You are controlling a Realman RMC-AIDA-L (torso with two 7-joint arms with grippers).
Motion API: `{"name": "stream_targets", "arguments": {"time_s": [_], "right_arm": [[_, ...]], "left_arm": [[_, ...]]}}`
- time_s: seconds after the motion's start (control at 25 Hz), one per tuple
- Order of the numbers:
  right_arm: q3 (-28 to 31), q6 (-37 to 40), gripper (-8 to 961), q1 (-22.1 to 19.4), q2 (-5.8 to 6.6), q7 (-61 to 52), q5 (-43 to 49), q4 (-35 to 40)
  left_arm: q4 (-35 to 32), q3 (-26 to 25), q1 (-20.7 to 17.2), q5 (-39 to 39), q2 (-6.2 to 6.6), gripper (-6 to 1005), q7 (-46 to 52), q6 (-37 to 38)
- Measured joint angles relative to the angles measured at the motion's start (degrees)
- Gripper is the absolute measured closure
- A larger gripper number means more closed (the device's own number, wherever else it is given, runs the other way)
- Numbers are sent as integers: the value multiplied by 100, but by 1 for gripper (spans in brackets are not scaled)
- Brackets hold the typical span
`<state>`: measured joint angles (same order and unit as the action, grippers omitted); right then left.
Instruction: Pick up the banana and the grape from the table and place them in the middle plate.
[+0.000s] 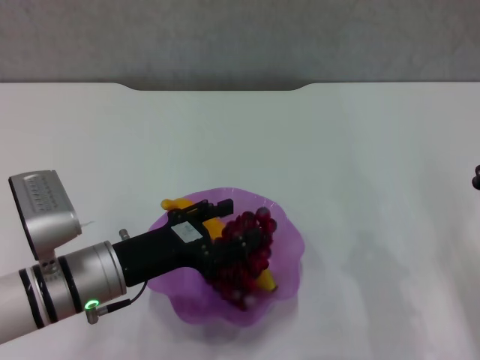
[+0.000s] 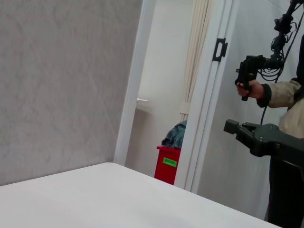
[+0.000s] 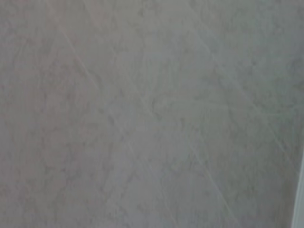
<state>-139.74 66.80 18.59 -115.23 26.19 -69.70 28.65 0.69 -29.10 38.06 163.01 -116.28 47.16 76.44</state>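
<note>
The middle plate (image 1: 289,247), translucent purple with a wavy rim, sits on the white table (image 1: 360,150) near the front, left of centre. The banana (image 1: 172,203) lies across it, mostly covered, with yellow ends showing at the plate's far left rim and near its front. The grape (image 1: 251,259), a dark red bunch, rests in the plate on top of the banana. My left gripper (image 1: 236,225) reaches in from the left, low over the plate and right against the grape bunch. My right gripper (image 1: 476,178) shows only as a dark sliver at the right edge.
The table's far edge has a notch (image 1: 217,88) with a grey wall behind. In the left wrist view a person (image 2: 280,95) holding a black handle stands beyond the table, beside a doorway and a red bin (image 2: 167,164).
</note>
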Motion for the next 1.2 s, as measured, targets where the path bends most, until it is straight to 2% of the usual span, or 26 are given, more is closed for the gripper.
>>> {"name": "stream_targets", "arguments": {"time_s": [0.04,0.24,0.84,1.12,1.2], "right_arm": [[0,0,954,-1,0,0,0,0],[0,0,954,-6,0,0,0,0],[0,-9,954,-14,0,-1,0,-9],[0,-75,955,-3,0,-7,1,-9],[0,-138,955,15,0,-8,1,-8]], "left_arm": [[-3,-12,0,-2,0,318,1,1],[-9,-149,-8,-6,5,116,4,23],[-210,-302,-49,-531,59,121,-51,885],[-275,-303,-451,-1759,47,123,-873,1874],[-304,-302,-652,-2153,20,229,-1234,2068]]}}
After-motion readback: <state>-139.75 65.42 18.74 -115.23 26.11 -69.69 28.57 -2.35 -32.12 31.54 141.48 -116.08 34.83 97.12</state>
